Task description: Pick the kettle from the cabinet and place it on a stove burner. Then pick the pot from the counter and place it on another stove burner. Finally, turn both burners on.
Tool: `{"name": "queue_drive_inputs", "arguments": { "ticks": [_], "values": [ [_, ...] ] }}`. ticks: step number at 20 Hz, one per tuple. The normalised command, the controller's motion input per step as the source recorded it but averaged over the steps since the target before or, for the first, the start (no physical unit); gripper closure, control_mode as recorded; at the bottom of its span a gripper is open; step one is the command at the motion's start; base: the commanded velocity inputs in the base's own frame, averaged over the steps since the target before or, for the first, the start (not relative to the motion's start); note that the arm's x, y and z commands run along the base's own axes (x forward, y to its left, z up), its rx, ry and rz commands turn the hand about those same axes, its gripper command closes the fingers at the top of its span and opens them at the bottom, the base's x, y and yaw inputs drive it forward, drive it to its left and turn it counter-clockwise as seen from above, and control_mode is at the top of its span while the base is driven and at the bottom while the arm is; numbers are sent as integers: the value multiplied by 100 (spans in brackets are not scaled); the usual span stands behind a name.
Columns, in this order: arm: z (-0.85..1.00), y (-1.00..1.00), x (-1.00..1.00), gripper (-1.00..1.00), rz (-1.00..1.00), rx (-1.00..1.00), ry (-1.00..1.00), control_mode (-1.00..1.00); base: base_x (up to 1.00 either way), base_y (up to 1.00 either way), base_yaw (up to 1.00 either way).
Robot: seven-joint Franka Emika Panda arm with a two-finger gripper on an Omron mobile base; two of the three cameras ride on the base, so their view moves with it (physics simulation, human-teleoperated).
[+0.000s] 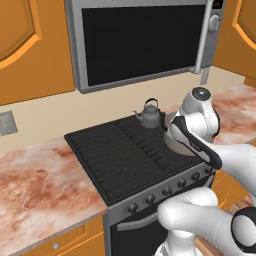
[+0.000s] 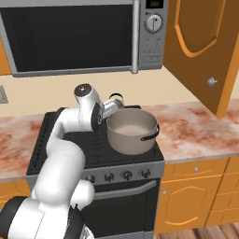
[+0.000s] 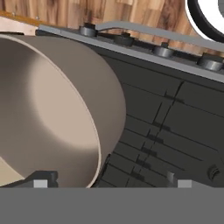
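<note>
No brand or readable writing shows anywhere; the small green display at the top of the microwave [image 2: 93, 35] is too blurred to read.

One kettle [image 1: 149, 114] stands upright on the back right part of the stove [image 1: 125, 150], on the black grate. One pot [image 2: 132, 130] sits on the front right part of the same stove, upright and empty, with one dark side handle showing towards the right. In the right base view the kettle is mostly hidden behind the arm, just behind the pot.

The gripper [image 3: 109, 181] hangs over the left edge of the pot with its fingers spread wide: neither fingertip [image 3: 41, 180] lies inside the rim. It pinches nothing.

Six dark knobs [image 1: 166, 190] can be counted along the steel front in the left base view. The marbled worktop [image 2: 196, 126] runs on both sides of the stove. One orange cabinet door [image 2: 203, 46] stands open to the right of the microwave. A grey wall socket [image 1: 7, 123] is on the wall at the left.
</note>
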Motion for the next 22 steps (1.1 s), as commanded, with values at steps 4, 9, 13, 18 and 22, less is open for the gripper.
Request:
{"name": "queue_drive_inputs", "arguments": {
  "ticks": [4,9,13,18,22],
  "values": [
    [16,-12,-39,-100,2,0,-4,-100,0,0,0],
    [16,-12,-44,-100,1,0,-6,-100,0,0,0],
    [18,-16,-47,-100,1,1,-6,-100,0,0,0],
    [23,-16,-41,-100,3,1,-9,-100,0,0,0],
    [21,-15,-42,-100,4,1,-9,-100,0,0,0]
  ]
}}
